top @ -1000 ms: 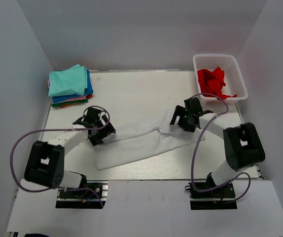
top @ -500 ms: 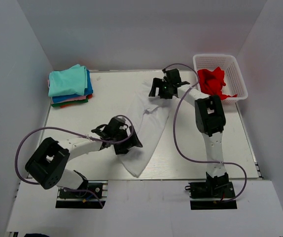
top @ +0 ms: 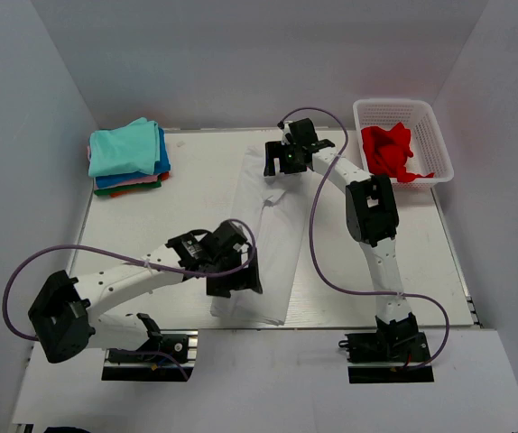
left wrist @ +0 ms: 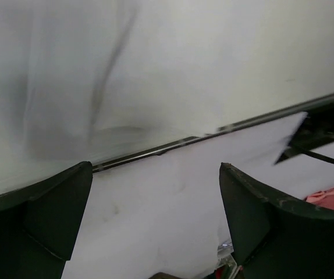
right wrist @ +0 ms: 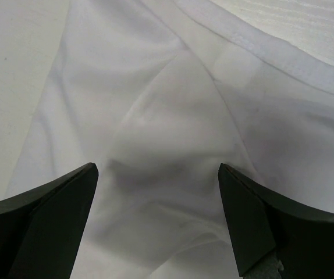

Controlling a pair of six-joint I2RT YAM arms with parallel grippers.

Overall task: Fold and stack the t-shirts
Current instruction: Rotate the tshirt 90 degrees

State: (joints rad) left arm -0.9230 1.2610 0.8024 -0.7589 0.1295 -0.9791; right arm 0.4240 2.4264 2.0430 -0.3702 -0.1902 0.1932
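A large white t-shirt (top: 268, 225) lies stretched lengthwise on the table, from the far middle to the near edge. My left gripper (top: 238, 280) hovers open over its near end. In the left wrist view this gripper (left wrist: 155, 218) holds nothing, with white cloth (left wrist: 97, 75) above the table's edge. My right gripper (top: 278, 163) is open over the shirt's far end. In the right wrist view this gripper (right wrist: 158, 218) stands just above wrinkled white cloth (right wrist: 167, 133), by a hemmed edge. Folded t-shirts (top: 125, 155), teal on top, are stacked at the far left. A red t-shirt (top: 387, 149) lies in the basket.
A white lattice basket (top: 426, 122) stands at the far right corner of the table. White walls close in the table on three sides. The near table edge (left wrist: 155, 152) runs right below the left gripper. Purple cables loop off both arms.
The white t-shirt has swung from lying across the table to lying lengthwise. My right gripper reached to the far side; my left gripper came toward the near edge.
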